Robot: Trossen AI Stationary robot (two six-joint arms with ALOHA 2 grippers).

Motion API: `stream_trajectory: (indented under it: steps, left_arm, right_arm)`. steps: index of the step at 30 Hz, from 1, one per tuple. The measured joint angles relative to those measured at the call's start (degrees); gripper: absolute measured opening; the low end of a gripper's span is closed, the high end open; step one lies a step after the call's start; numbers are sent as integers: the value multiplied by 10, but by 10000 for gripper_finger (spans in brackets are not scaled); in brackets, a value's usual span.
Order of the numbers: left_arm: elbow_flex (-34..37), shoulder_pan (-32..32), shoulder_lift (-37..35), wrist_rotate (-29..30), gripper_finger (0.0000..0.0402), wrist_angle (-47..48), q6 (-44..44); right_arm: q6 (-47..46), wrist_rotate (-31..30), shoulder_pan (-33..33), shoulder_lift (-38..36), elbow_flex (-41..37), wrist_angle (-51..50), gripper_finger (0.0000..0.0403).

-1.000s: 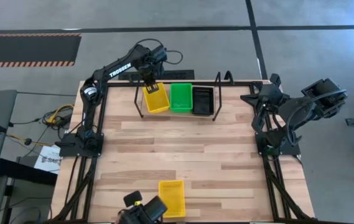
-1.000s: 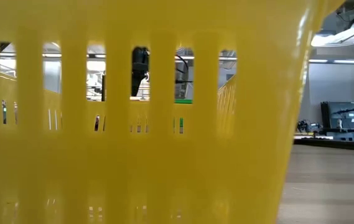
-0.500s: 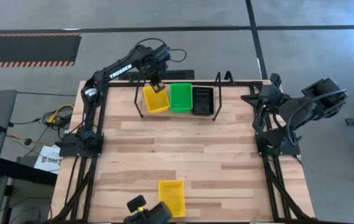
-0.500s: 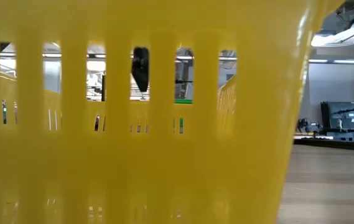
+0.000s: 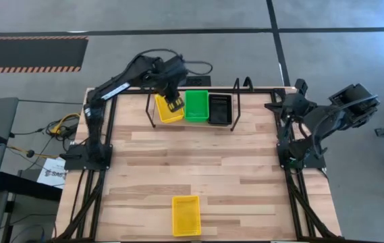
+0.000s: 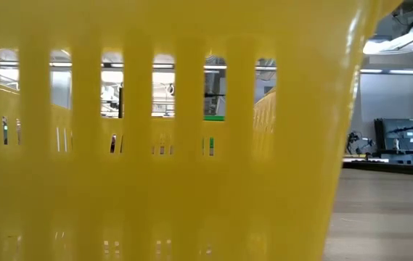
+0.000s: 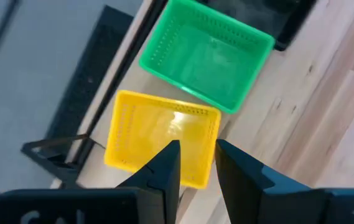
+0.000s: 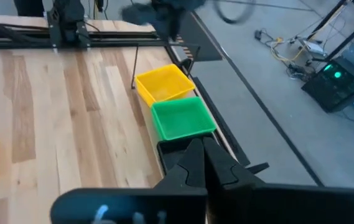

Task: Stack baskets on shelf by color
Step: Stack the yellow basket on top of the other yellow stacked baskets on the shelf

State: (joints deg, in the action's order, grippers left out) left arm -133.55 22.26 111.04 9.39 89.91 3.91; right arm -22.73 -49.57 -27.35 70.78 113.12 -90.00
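**One yellow basket shelved, one left at the near edge**

Jaws of the left gripper [image 7: 192, 163] stand slightly apart with nothing between them, poised above the yellow basket [image 5: 169, 109] at the shelf's [image 5: 235, 101] left end. Beside it sit the green basket [image 5: 196, 105] and the black basket [image 5: 220, 109]. A second yellow basket [image 5: 185, 215] lies well apart at the counter's [image 5: 192, 162] near edge, blocking the low view. The right gripper [image 8: 203, 155], jaws shut and empty, waits at the right side.

Risk: nesting the second basket crookedly might tip the stack or snag the thin rack. Lettering on the left arm is probably "TROSSEN", but unreadable here.
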Motion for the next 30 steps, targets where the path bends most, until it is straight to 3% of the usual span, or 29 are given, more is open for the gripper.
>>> stream_trajectory:
  steps: [5,9,13,21,25,30]
  left_arm:
    - [48,-64,-81,61,89,1,52]
    - [117,-109,-162,111,88,1,139]
    - [201,-158,-237,122,88,2,243]
    - [351,-271,-286,106,88,-9,423]
    - [407,-307,-275,55,88,-92,438]
    - [458,-337,-249,-26,88,-237,395]
  right_arm:
    - [1,-1,-9,-31,0,-1,1]
    - [-19,0,-22,-61,0,0,1]
    - [-23,5,-37,-79,0,0,1]
    - [-23,7,-45,-83,0,0,1]
    - [-23,7,-45,-82,0,0,1]
    - [-23,12,-45,-81,0,0,1]
